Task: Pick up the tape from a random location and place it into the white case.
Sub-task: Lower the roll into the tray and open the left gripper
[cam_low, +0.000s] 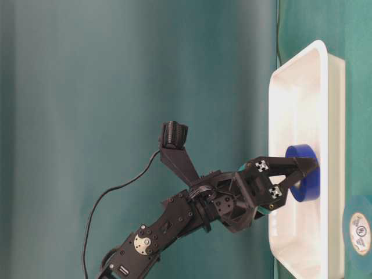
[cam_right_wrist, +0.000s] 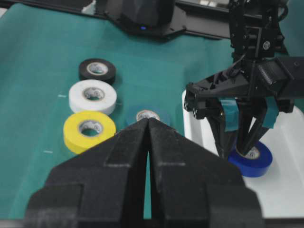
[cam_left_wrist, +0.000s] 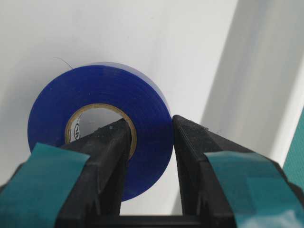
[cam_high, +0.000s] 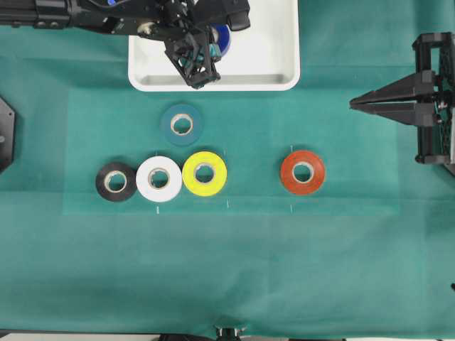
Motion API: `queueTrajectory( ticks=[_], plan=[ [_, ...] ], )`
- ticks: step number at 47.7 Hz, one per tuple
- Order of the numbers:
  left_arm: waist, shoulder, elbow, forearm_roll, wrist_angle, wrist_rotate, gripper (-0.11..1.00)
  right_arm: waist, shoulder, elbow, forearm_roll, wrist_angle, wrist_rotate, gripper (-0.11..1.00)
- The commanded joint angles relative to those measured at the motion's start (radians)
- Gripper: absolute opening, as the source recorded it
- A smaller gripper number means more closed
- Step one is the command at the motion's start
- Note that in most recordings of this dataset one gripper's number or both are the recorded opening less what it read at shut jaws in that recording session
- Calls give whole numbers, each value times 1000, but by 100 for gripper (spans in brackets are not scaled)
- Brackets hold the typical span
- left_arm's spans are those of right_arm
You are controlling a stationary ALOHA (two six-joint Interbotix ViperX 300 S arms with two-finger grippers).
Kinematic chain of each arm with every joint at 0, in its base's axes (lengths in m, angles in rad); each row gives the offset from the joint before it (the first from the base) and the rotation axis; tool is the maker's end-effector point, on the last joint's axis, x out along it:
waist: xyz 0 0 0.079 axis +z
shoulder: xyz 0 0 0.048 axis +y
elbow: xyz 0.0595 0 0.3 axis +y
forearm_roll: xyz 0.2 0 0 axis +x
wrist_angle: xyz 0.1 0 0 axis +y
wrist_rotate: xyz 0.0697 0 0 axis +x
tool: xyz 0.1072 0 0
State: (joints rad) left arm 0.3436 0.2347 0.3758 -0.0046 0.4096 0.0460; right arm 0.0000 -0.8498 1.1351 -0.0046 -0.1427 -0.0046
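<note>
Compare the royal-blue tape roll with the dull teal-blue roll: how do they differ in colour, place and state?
The royal-blue tape roll is bright and vivid; the dull teal-blue roll nearly matches the green cloth. The royal-blue roll is inside the white case; the teal-blue roll lies on the cloth just outside it. The left gripper pinches the royal-blue roll's wall, one finger through its core; the teal-blue roll lies free. Both are similar-sized rolls with pale inner cores.

The tape [cam_left_wrist: 102, 137] looks like glossy, smooth blue plastic film around a pale paper-like core. The white case [cam_high: 284, 42] is smooth, slightly shiny plastic. The table [cam_high: 341, 270] wears matt green cloth; the left gripper [cam_left_wrist: 151, 142] has grainy black plastic fingers [cam_left_wrist: 194, 156].
</note>
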Motion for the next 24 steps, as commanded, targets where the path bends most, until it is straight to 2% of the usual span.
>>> queueTrajectory(
  ticks=[1, 24],
  plan=[
    [2, -20, -12, 3, -8, -2, 25, 2, 3, -15, -2, -8, -2, 0],
    [-5, -20, -15, 0, -8, -2, 25, 0, 3, -15, -2, -8, -2, 0]
  ],
)
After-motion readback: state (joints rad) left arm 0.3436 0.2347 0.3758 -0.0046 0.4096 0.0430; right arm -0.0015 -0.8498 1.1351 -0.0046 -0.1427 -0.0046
